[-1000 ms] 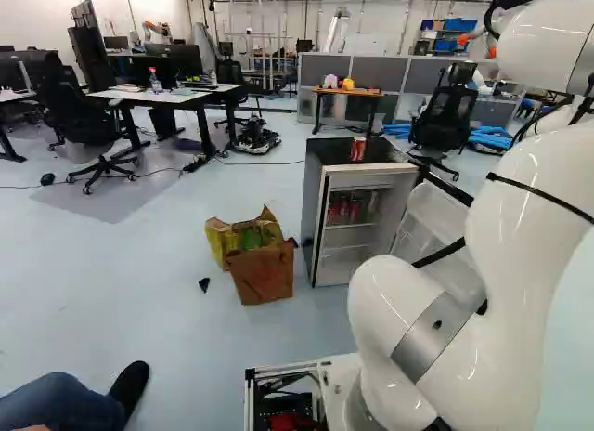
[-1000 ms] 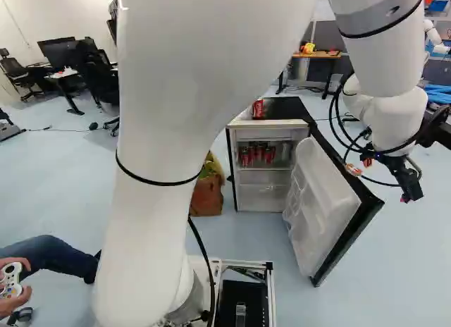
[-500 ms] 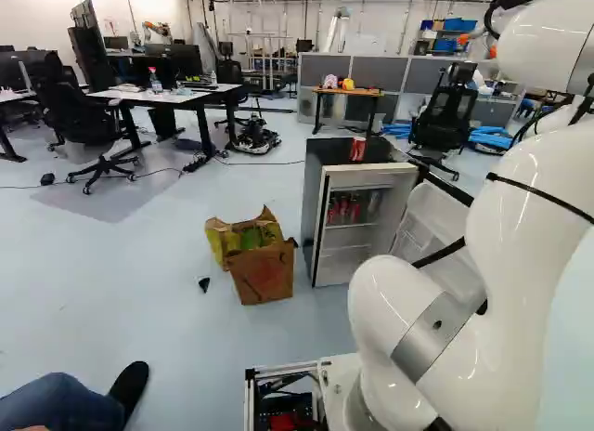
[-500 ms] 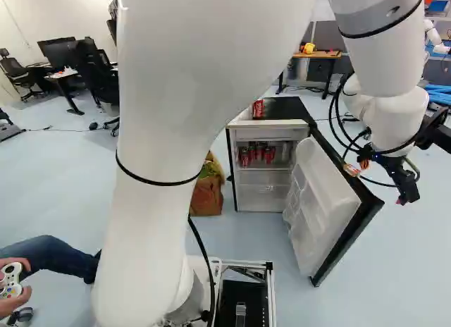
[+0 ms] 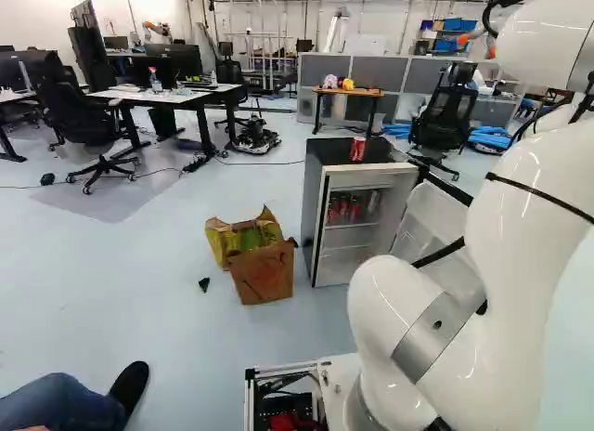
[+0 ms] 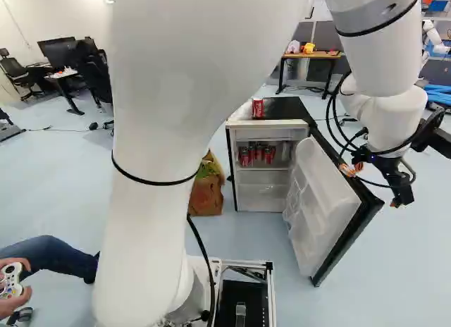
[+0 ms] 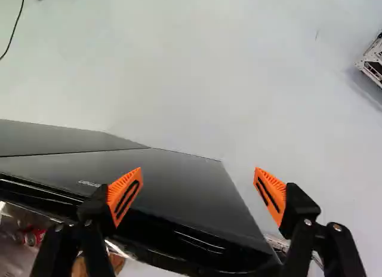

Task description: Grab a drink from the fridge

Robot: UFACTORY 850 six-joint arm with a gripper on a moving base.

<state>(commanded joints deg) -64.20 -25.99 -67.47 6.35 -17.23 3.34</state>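
Red cylindrical cans [image 6: 268, 155] stand inside the open fridge [image 6: 287, 110], another can [image 6: 258, 108] on its flat black top; the end effector [image 6: 373, 187] holds its ribbed orange pads [image 7: 132, 180] wide apart by the door [image 7: 179, 177].

Arm [image 5: 520, 254] wht | gry band [image 5: 434, 336] | blk cables [image 6: 204, 250] | claw [image 6: 372, 186] blk, orng pads [image 7: 125, 196]

no legible text, small lettering [image 7: 89, 183] on fridge [image 7: 179, 175]

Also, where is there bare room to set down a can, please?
The fridge top is bare beside the standing can, towards the open door. The floor between the yellow bag and the office chair is bare too. Crowded: the shelf with cans.
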